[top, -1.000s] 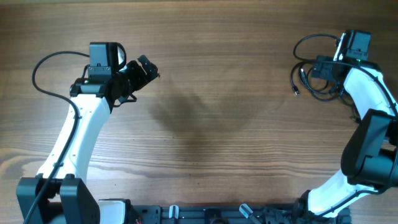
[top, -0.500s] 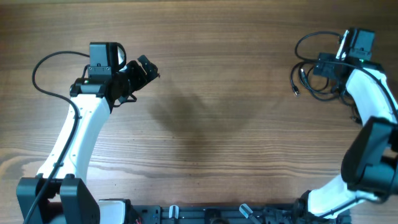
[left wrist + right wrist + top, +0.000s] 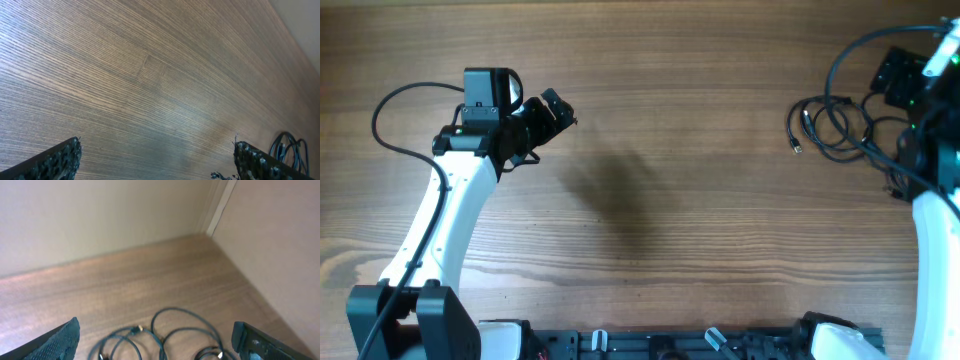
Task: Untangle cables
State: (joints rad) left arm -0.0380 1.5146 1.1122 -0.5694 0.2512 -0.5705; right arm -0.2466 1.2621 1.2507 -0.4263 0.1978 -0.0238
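Wood-grain bench [image 3: 700, 230] fills the overhead view, and a pale wall [image 3: 100, 215] rises behind its far edge in the right wrist view. Our right pincer [image 3: 155, 332] is spread wide, its two dark fingertips at opposite edges of the wrist view, and it holds nothing. Below and between those tips lie the cables [image 3: 832, 127]. They are thin black cords in loose overlapping loops on the far right part of the bench, with a small plug end pointing to the front. From above, our right arm is blurred at the right edge, beside the loops. Our left pincer [image 3: 556, 110] is also wide open and empty, with only bare wood between its tips. It sits over the left part of the bench, well apart from the cables, which show only as a small dark tangle in a corner of the left wrist view.
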